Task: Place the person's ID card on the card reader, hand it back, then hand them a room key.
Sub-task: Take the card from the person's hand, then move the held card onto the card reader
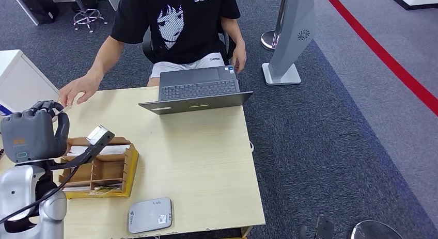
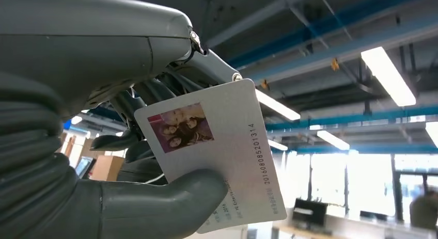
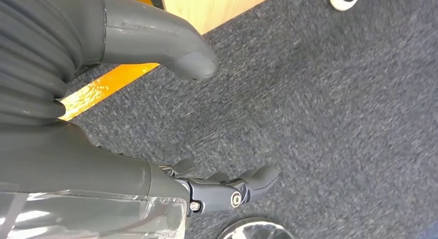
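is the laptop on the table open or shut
Open: the laptop shows its keyboard, the lid raised and tilted back toward the robot.

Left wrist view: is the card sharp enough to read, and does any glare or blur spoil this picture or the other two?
Left wrist view: the ID card in the left hand is sharp and its digits readable; the ceiling lights and windows are overexposed, the far room soft. Head view: even light, no glare on the table. Right wrist view: the right hand is sharp over clear carpet texture.

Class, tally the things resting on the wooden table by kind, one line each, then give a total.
Laptop: 1
Card reader: 1
Wooden organiser box: 1
Total: 3
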`<move>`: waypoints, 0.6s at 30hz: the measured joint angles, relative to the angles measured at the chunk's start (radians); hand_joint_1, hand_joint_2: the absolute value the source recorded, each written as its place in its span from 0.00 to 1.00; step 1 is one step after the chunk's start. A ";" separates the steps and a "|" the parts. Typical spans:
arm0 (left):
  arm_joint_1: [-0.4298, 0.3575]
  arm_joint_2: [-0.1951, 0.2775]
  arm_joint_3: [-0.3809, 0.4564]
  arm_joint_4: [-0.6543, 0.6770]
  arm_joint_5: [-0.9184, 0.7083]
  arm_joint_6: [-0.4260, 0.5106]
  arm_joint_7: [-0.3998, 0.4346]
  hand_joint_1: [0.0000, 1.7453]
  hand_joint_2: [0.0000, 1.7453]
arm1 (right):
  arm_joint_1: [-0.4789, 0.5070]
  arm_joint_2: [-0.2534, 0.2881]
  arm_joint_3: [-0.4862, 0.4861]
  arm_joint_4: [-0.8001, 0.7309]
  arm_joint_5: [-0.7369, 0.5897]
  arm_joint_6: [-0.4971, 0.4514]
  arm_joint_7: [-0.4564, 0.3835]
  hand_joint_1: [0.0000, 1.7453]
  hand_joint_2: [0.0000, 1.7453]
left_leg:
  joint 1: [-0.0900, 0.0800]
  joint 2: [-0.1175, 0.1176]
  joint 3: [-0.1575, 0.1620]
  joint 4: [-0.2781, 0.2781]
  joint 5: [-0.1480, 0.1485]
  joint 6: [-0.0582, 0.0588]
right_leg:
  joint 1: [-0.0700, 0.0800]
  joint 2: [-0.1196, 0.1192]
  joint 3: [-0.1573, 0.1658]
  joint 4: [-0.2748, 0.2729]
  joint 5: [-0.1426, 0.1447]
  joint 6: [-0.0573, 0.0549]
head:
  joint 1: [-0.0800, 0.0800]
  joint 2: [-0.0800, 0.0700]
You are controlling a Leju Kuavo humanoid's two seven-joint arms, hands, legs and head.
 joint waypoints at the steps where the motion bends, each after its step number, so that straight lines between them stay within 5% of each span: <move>1: 0.032 -0.014 -0.018 -0.040 0.013 0.021 -0.013 1.00 1.00 | 0.005 0.000 -0.007 -0.001 -0.005 0.000 -0.001 0.00 1.00 | 0.000 0.000 0.000 0.000 0.000 0.001 | 0.000 0.000 0.000 0.000 0.000 0.000 | 0.000 0.000; 9: 0.228 -0.069 -0.158 -0.229 0.075 0.094 -0.052 1.00 1.00 | 0.038 0.000 -0.049 -0.015 -0.022 -0.002 -0.006 0.00 1.00 | 0.000 0.000 -0.002 0.000 -0.002 0.003 | 0.000 0.000 0.000 -0.002 0.000 0.001 | 0.001 0.000; 18: 0.414 -0.133 -0.195 -0.189 0.298 0.115 -0.126 1.00 1.00 | 0.079 0.008 -0.114 -0.047 -0.042 0.001 -0.006 0.00 1.00 | 0.000 0.000 -0.002 0.000 -0.002 0.003 | 0.000 -0.001 0.000 -0.002 -0.001 0.001 | 0.001 0.000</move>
